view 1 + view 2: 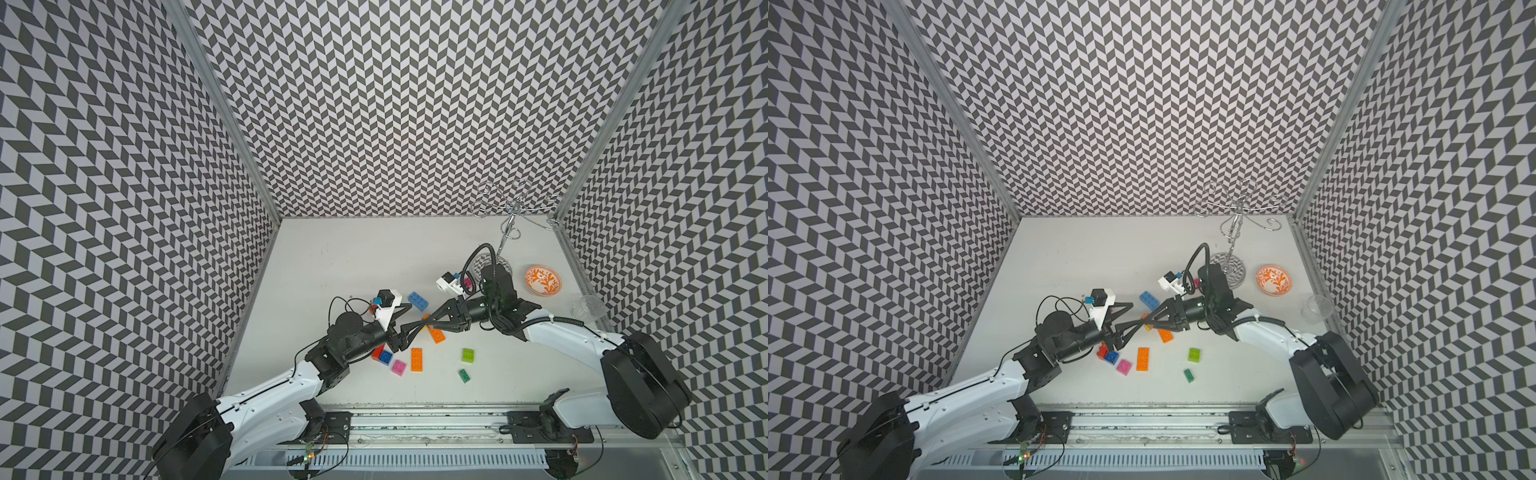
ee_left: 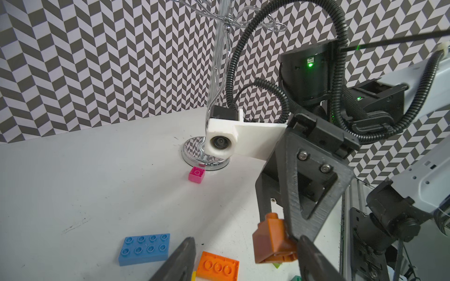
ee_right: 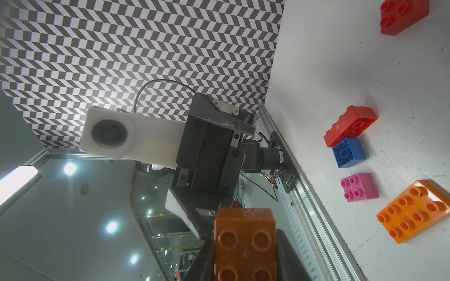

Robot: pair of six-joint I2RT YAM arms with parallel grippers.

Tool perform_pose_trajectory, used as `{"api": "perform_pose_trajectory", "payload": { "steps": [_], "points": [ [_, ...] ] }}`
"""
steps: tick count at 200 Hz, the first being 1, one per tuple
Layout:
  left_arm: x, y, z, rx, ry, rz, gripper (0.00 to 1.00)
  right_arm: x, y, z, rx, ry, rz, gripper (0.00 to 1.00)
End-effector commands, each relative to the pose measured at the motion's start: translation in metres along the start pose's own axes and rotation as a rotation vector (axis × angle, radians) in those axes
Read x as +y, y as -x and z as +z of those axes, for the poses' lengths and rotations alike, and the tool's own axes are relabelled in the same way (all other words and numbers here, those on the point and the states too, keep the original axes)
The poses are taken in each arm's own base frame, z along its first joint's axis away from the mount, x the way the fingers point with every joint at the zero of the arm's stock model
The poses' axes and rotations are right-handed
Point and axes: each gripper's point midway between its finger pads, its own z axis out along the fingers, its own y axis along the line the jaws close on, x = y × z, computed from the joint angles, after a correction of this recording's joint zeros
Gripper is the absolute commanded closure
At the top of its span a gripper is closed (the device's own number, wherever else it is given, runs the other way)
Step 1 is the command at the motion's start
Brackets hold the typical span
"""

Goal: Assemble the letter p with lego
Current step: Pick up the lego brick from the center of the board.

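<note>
My right gripper (image 3: pixel 244 258) is shut on a brown lego brick (image 3: pixel 244 240), held above the table with its studs facing the right wrist camera. My left gripper (image 2: pixel 246 260) is open, its jaws standing wide on either side of that brown brick (image 2: pixel 272 239); one finger lies close against it. In both top views the two grippers meet tip to tip at mid-table. Below them lie a light blue oblong brick (image 2: pixel 144 248) and an orange brick (image 2: pixel 217 266). Red (image 3: pixel 350 125), blue (image 3: pixel 348 152), pink (image 3: pixel 359 187) and orange (image 3: pixel 414 214) bricks lie nearer the front.
A lime brick (image 1: pixel 468 354) and a green brick (image 1: pixel 464 375) lie front right. A small pink brick (image 2: pixel 196 174) sits by the chrome stand (image 1: pixel 505 237). An orange patterned bowl (image 1: pixel 542 280) and a clear glass cup (image 1: pixel 588 307) stand along the right wall.
</note>
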Motion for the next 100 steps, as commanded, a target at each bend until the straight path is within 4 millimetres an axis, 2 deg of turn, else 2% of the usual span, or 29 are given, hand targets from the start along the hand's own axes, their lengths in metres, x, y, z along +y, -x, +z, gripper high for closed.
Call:
{"api": "perform_pose_trajectory", "payload": {
  "steps": [1,55,100],
  "points": [
    [-0.0181,0.0063,0.0013,0.008,-0.083,0.024,0.31,0.0042,0.0072,-0.0010,-0.012,0.019,-0.043,0.65],
    [-0.0221,0.0054,-0.0015,0.011,-0.102,0.035,0.22,0.0018,0.0097,-0.0056,-0.022,0.015,-0.035,0.65],
    [-0.0193,0.0032,0.0070,0.036,-0.095,0.044,0.28,0.0021,0.0082,-0.0054,-0.023,0.015,-0.039,0.65]
  ]
}}
